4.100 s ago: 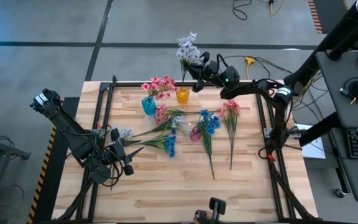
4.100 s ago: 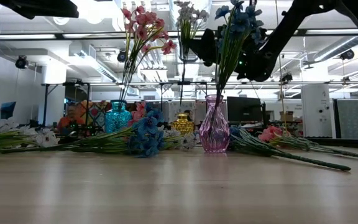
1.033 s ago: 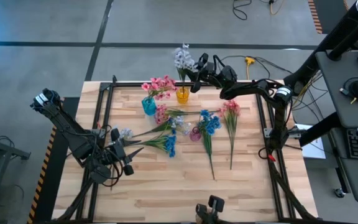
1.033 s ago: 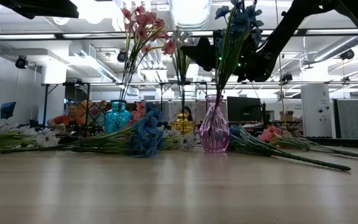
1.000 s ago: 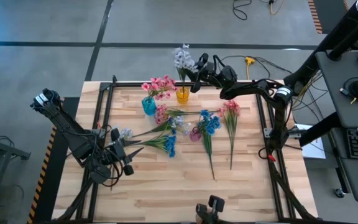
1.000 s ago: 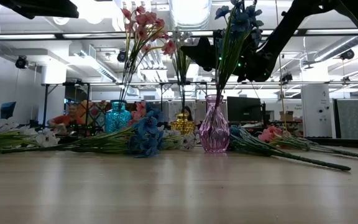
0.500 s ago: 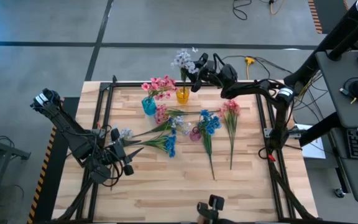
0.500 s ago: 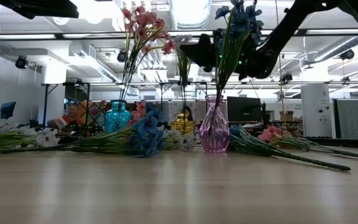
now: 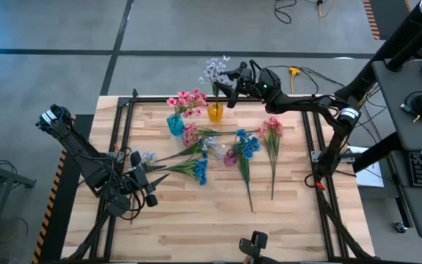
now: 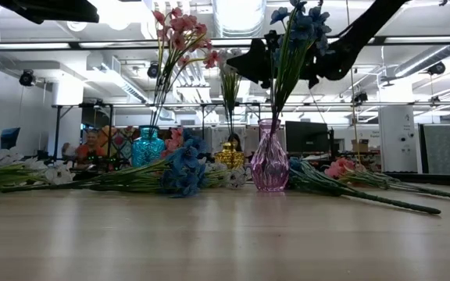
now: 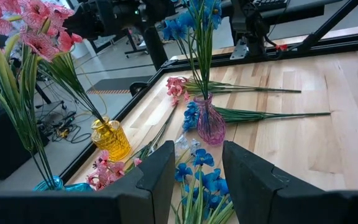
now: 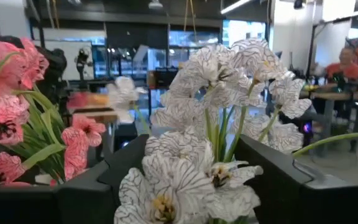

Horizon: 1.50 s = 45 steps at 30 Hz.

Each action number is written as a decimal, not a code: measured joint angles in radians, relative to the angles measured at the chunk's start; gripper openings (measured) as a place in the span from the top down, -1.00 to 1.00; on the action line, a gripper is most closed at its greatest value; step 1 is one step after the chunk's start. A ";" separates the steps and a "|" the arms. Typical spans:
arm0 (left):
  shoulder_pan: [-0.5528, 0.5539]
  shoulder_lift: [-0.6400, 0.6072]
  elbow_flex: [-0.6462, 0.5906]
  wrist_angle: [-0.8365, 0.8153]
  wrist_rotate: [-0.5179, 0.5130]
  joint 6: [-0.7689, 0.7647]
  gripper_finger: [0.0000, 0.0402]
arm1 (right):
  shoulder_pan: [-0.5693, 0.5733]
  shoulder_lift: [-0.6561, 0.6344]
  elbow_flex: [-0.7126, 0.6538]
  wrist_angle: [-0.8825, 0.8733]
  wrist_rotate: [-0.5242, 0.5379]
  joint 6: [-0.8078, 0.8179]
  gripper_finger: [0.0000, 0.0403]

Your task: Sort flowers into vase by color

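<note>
A white-lavender spray stands with its stem in the yellow vase at the table's far edge. My right gripper hangs beside its head, open, and the blooms stand between and just past the fingertips. Pink flowers stand in the teal vase, and blue ones in the purple vase. Loose sprays lie flat on the boards: pink, blue and pale. My left gripper waits open at the table's left with nothing between its fingers. My right gripper's fingers stand on either side of the white blooms' lower part. I cannot tell whether they touch it. The spray stands upright on its own in the yellow vase.
The three vases stand close together across the far middle of the table. Loose stems cross the centre around the purple vase. Black rails frame the table's left and right sides. Bare boards lie along the near edge.
My right gripper has sunk a little and tipped its fingers upward beside the white spray. The spray's head has swayed slightly toward the table's left while its stem stays in the yellow vase.
</note>
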 joint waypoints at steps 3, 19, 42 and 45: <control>0.000 0.000 0.000 0.000 0.000 0.000 0.41 | 0.000 -0.030 0.000 -0.075 0.022 -0.027 -0.18; 0.000 0.000 0.000 0.000 0.000 -0.003 0.41 | 0.000 -0.225 0.000 -0.398 0.025 -0.057 -0.31; 0.000 0.001 0.053 0.013 0.133 -0.177 0.41 | 0.074 -0.569 0.000 -0.799 0.178 -0.035 -0.26; 0.000 0.001 0.078 0.010 0.134 -0.185 0.41 | 0.109 -0.627 0.000 -0.888 0.214 -0.004 -0.25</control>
